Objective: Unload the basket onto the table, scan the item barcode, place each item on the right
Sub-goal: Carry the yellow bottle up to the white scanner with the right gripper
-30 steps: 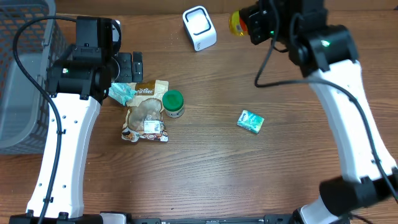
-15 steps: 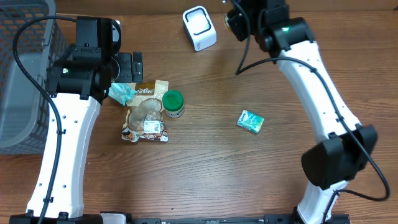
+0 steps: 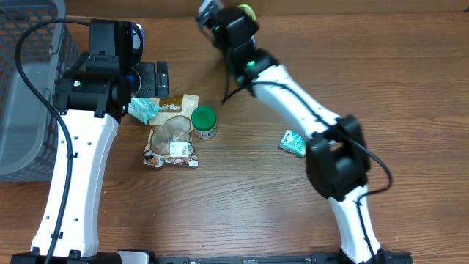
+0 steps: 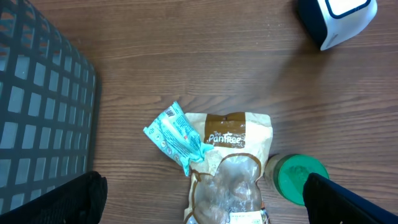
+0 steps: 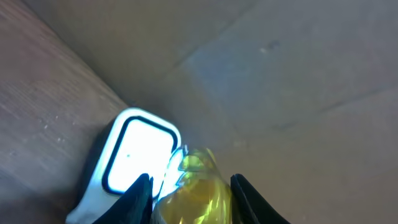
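Two arms are working over the wooden counter (image 3: 242, 213). The right arm is reaching across to the counter's far edge, left of centre. The right gripper (image 5: 190, 182) is clamping a yellow item (image 5: 198, 200) between its fingers (image 5: 140, 196), with the jaws closing partway around it. The item is looking translucent, and its surface is blurring too much in the wrist view for any label to be read. It is hanging clear of the counter, just beside the white scanner (image 5: 134, 158), which is sitting on the wood near the far edge. Whether item and scanner are touching cannot be told. In the overhead view the right arm is covering most of the scanner.

The left gripper (image 4: 202, 190) is standing fully open and gripping nothing, hovering over the far-left part of the counter. Beneath it, a teal packet (image 4: 177, 137) is lying crumpled, with one end overlapping the upper left corner of a snack pouch (image 4: 233, 140). The pouch is lying flat, its clear window facing up. A green-lidded jar (image 4: 298, 177) is sitting upright just beside the pouch's right edge. A grey mesh basket (image 4: 37, 93) is occupying the counter's left edge, near the packet but apart from it.

A small teal box (image 3: 294, 143) is lying alone right of centre, well apart from the pouch group and just beside the right arm's elbow.
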`<state>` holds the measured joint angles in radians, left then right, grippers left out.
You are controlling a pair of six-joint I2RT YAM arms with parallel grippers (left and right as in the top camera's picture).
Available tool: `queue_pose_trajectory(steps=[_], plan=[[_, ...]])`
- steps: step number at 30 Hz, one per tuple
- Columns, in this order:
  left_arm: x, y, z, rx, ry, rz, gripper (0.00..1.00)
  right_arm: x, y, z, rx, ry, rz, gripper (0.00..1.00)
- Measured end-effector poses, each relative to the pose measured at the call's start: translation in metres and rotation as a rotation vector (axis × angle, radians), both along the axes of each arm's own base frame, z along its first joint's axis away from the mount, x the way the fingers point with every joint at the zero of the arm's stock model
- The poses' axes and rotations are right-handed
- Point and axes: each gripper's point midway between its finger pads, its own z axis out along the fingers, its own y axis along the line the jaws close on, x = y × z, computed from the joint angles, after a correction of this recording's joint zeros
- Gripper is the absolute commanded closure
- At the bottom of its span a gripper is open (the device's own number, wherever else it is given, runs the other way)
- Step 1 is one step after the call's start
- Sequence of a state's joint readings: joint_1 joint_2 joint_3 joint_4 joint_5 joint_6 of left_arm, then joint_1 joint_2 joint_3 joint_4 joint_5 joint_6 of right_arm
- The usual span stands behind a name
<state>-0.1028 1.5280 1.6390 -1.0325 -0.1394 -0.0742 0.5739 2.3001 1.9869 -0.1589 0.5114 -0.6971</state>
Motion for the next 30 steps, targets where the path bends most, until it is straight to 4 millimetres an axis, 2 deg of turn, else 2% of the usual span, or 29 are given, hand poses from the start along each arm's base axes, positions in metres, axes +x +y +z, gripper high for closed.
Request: queue_pose_trajectory(steps=[4,8,10,15,21,24,27,30], plan=[[0.000,0.000,0.000,0.000,0.000,0.000,0.00,0.004,0.008,-0.022,-0.061,-0.045,-0.053,0.96],[0.000,0.000,0.000,0.000,0.000,0.000,0.00,0.008,-0.003,-0.046,-0.123,-0.035,-0.112,0.96],[0.000,0.000,0.000,0.000,0.000,0.000,0.01,0.012,-0.010,-0.047,-0.129,-0.050,-0.140,0.96],[0.000,0.000,0.000,0.000,0.000,0.000,0.00,0.020,-0.020,-0.021,-0.084,-0.154,-0.214,0.97],[0.000,0.000,0.000,0.000,0.000,0.000,0.01,0.013,-0.033,-0.019,-0.143,-0.113,-0.256,0.97],[0.000,0.000,0.000,0.000,0.000,0.000,0.01,0.003,-0.043,-0.009,-0.152,-0.064,-0.270,0.96],[0.000,0.000,0.000,0.000,0.000,0.000,0.00,-0.011,-0.061,0.018,-0.109,-0.025,-0.300,0.97],[0.000,0.000,0.000,0.001,0.000,0.000,0.01,-0.031,-0.096,0.052,-0.022,0.030,-0.351,0.96]])
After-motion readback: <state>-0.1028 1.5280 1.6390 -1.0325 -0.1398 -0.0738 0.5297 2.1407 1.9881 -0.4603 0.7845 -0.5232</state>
